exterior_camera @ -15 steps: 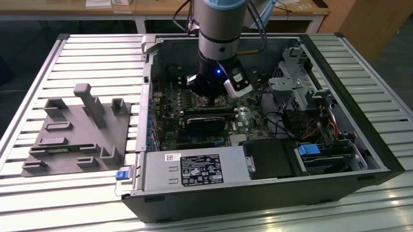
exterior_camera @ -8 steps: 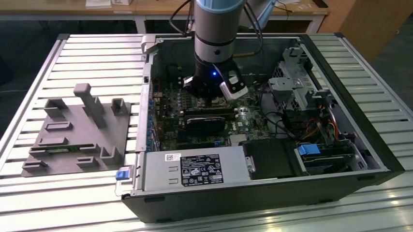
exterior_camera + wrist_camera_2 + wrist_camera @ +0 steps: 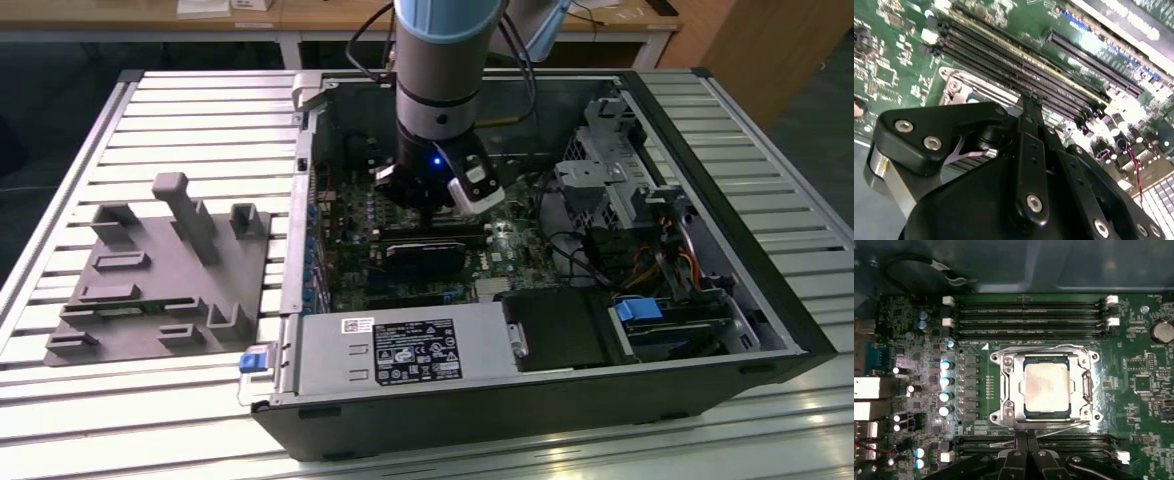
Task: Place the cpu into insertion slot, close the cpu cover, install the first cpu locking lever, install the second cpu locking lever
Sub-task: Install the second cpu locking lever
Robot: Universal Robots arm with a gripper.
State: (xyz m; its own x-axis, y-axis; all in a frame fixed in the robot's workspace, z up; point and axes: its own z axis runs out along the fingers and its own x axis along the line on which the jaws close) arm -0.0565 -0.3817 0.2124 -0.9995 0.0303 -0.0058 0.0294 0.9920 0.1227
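The arm (image 3: 441,70) was a round grey tube with a pale blue band at its top and a black collar lower down. A small blue light glowed on the black wrist, beside a white-edged block. Black cables ran along it. The gripper (image 3: 1026,107) was matte black, with flat linkage bars fastened by silver screws.

a lab: opened computer case (image 3: 534,400) on slatted aluminium bench (image 3: 200,110)

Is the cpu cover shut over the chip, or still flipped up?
Shut: the cpu cover lies flat, framing the cpu seated in its cut-out.
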